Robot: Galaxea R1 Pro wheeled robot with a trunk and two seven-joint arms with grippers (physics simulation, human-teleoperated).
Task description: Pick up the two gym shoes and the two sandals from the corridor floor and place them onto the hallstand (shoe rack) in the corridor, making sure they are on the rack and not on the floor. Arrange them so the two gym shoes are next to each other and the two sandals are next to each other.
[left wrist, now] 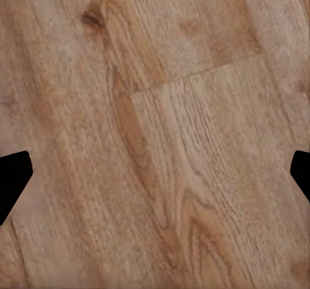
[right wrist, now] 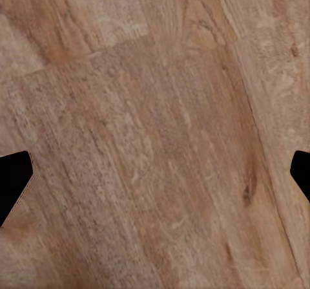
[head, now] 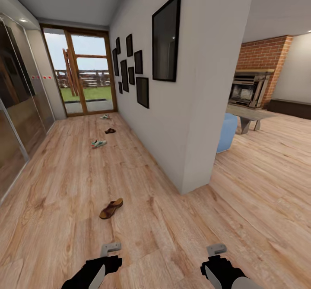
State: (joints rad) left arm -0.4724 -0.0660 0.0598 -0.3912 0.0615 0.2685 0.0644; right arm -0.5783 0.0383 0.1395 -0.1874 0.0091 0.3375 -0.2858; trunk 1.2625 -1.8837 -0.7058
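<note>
On the corridor floor (head: 65,172) lies one brown sandal (head: 111,208), nearest to me, a little ahead of my left gripper (head: 110,249). Farther down the corridor sit a white and teal gym shoe (head: 99,143), the second sandal (head: 110,130) and the other gym shoe (head: 105,116) near the glass door. My right gripper (head: 216,249) hangs over bare planks at the lower right. Both wrist views look straight down at wood; the left gripper (left wrist: 155,179) and right gripper (right wrist: 155,179) have their fingers spread wide with nothing between them. The hallstand is out of view.
A white wall (head: 172,120) with dark picture frames divides the corridor from a living area with a brick fireplace (head: 255,86) and a blue seat (head: 226,131). Glossy sliding panels (head: 17,120) line the corridor's left side. A glass door (head: 84,75) closes the far end.
</note>
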